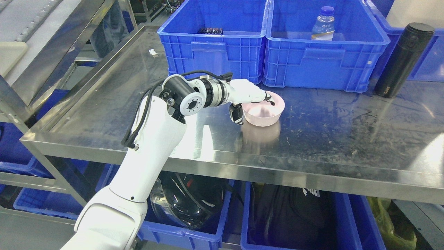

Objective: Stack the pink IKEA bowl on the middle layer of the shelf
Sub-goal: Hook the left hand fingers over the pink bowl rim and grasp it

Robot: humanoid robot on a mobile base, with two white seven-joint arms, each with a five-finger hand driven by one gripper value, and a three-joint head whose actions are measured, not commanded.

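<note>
Shelf point(329, 139): steel middle layer, carrying everything below.
Crates point(270, 45): two blue, at the back.
Flask point(404, 59): black, upright, far right.
Left hand point(251, 99): fingers over the bowl's rim, thumb outside, not clamped on it.
Pink bowl point(265, 113): on the shelf, before the crates.

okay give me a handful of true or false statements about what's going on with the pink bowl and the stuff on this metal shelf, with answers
1. The left hand straddles the pink bowl's rim. True.
2. The bowl sits inside a blue crate. False: it rests on the steel shelf, in front of the crates.
3. A water bottle stands in the right blue crate. True.
4. The black flask lies on its side. False: it stands upright.
</note>
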